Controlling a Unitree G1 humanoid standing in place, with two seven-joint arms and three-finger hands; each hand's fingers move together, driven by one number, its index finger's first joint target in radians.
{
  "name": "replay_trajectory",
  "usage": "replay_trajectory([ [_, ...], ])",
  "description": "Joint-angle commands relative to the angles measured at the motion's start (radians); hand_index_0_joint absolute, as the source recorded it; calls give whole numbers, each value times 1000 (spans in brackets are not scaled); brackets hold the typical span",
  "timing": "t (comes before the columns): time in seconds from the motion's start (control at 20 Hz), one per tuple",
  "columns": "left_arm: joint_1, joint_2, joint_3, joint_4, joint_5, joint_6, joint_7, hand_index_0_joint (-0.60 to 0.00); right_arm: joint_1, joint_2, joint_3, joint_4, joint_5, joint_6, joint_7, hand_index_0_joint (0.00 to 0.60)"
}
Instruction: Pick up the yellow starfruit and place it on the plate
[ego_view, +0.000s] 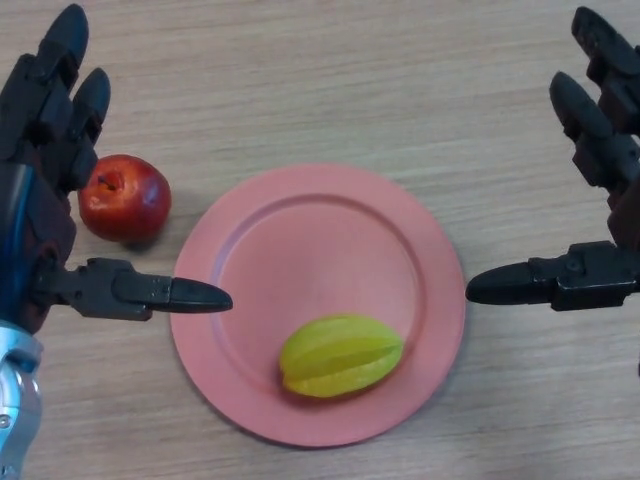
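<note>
The yellow-green starfruit (341, 356) lies on the pink plate (320, 235), in its near part close to the rim. My left hand (45, 200) hovers at the left of the plate, open, its thumb pointing right over the plate's left rim. At the right edge of the view my right hand (600, 200) is open too, thumb pointing left toward the plate's right rim. Neither hand touches the starfruit.
A red apple (124, 197) sits on the wooden table (330, 80) just left of the plate, beside my left hand's fingers.
</note>
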Motion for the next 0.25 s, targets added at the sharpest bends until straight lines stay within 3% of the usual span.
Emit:
replay_trajectory([
  [0.05, -29, 22, 45, -68, 43, -94, 25, 0, -22, -12, -25, -37, 32, -135, -33, 0],
  [0.25, -15, 17, 41, -76, 72, -109, 26, 0, -12, -11, -21, -50, 22, -136, -17, 0],
])
